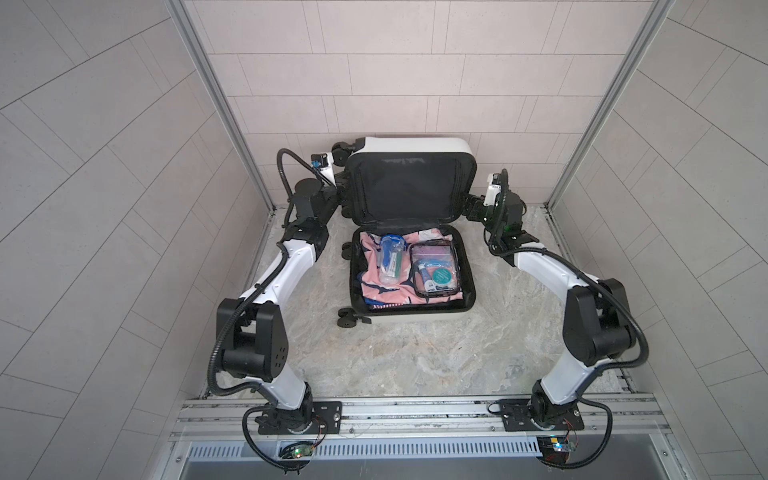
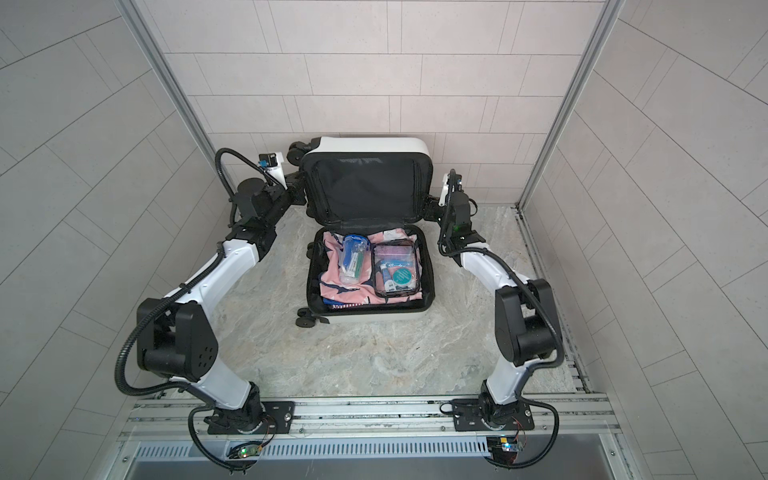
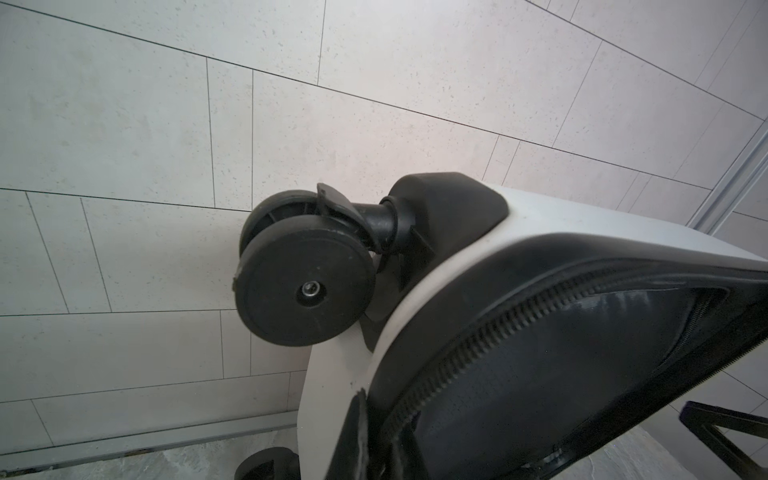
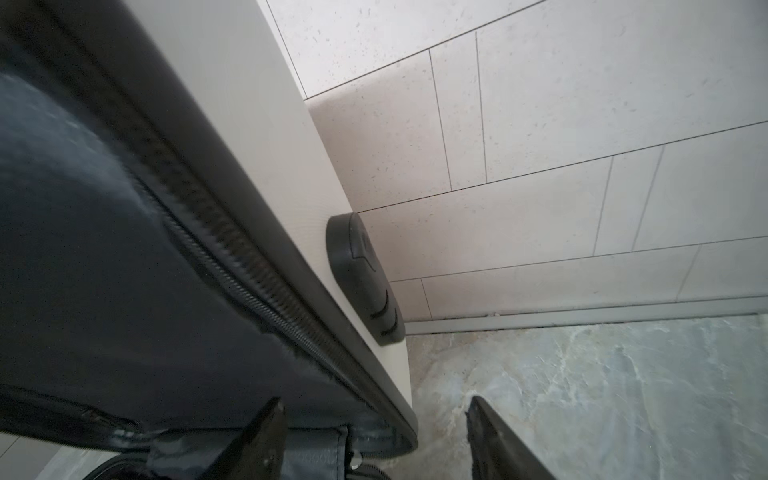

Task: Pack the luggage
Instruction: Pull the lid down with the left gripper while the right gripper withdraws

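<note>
Luggage (image 1: 415,316) lies open in the middle of the marble desk (image 1: 415,365), toward the back wall (image 1: 395,83). The bottom half lies flat on the desk. The lid stands up with its black inside facing the room and its white back near the wall.

The left fingers (image 3: 355,432) are at the left edge of the lid, lower than the black wheel (image 3: 305,282) at the lid's top corner. They are squeezed tight on the rim of the lid, right where the white shell meets the black zipper band.

The right fingers (image 4: 257,440) are at the right edge of the lid, low down. They are spread wide apart and hold nothing. The rim of the lid sits between them. One finger is over the black lining. The other is out past the white shell, over the desk, with a gap between it and the shell.

Inside the flat half lies a pink cloth (image 1: 374,289) with dark blue shapes on it. On the cloth, side by side, are a clear bag (image 1: 390,259) with a blue cap showing and a clear pouch (image 1: 434,268) with black edges.
</note>
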